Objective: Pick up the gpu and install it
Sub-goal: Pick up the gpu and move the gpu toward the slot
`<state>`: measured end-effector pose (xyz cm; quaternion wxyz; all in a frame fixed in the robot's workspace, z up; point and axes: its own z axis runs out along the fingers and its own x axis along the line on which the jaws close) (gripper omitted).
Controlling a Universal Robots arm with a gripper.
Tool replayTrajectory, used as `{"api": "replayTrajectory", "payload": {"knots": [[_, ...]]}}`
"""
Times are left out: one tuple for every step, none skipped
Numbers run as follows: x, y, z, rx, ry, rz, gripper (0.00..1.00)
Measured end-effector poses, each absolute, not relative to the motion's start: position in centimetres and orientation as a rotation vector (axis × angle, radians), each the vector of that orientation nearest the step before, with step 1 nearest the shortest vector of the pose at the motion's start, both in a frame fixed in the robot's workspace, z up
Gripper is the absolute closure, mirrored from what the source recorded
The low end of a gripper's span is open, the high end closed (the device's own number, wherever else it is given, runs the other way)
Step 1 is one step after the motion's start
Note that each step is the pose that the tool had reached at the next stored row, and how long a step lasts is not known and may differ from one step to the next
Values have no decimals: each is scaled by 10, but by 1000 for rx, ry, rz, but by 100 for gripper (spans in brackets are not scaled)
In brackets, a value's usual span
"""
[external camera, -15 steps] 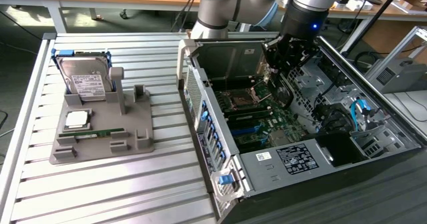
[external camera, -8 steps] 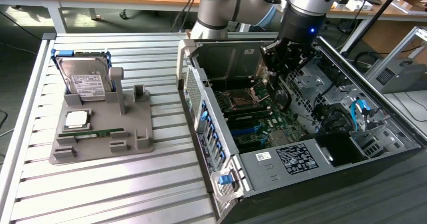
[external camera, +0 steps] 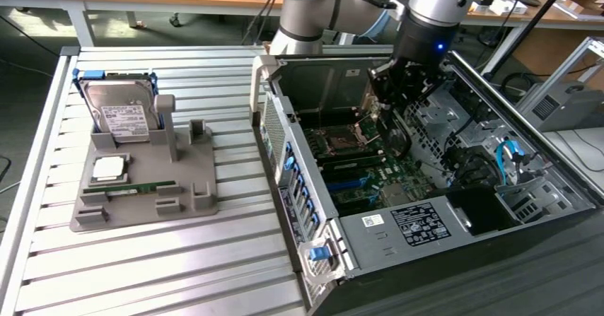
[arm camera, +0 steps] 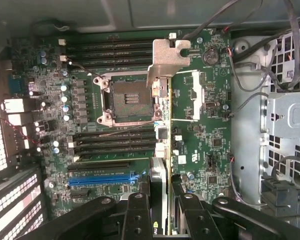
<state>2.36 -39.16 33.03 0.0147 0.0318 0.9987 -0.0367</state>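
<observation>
In the wrist view the gpu (arm camera: 166, 60) is seen edge-on: a thin card with its silvery metal bracket at the far end. My gripper (arm camera: 161, 202) is shut on it, one black finger (arm camera: 138, 212) pressed against each side. The card hangs above the green motherboard (arm camera: 210, 125), beside the bare CPU socket (arm camera: 127, 97) and near the end of the blue expansion slot (arm camera: 102, 177). In the exterior view my gripper (external camera: 397, 97) is lowered inside the open computer case (external camera: 312, 189), above the motherboard (external camera: 378, 182).
A grey parts holder (external camera: 141, 189) on the slatted table at the exterior view's left carries a hard drive (external camera: 123, 111), a CPU chip (external camera: 109, 167) and a green memory stick (external camera: 127, 186). Cables and a metal drive cage (arm camera: 270, 115) crowd one side of the case.
</observation>
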Motion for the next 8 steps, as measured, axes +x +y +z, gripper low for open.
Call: {"api": "replayTrajectory", "payload": {"knots": [[24,-392,330,99,3109,-114,73],[24,-392,329,99,3109,-115,73],[24,-392,329,99,3109,-114,73],[24,-392,328,99,3109,-114,73],[24,-392,328,99,3109,-115,73],[24,-392,327,99,3109,-115,73],[24,-392,327,99,3109,-115,73],[24,-392,326,99,3109,-115,73]]}}
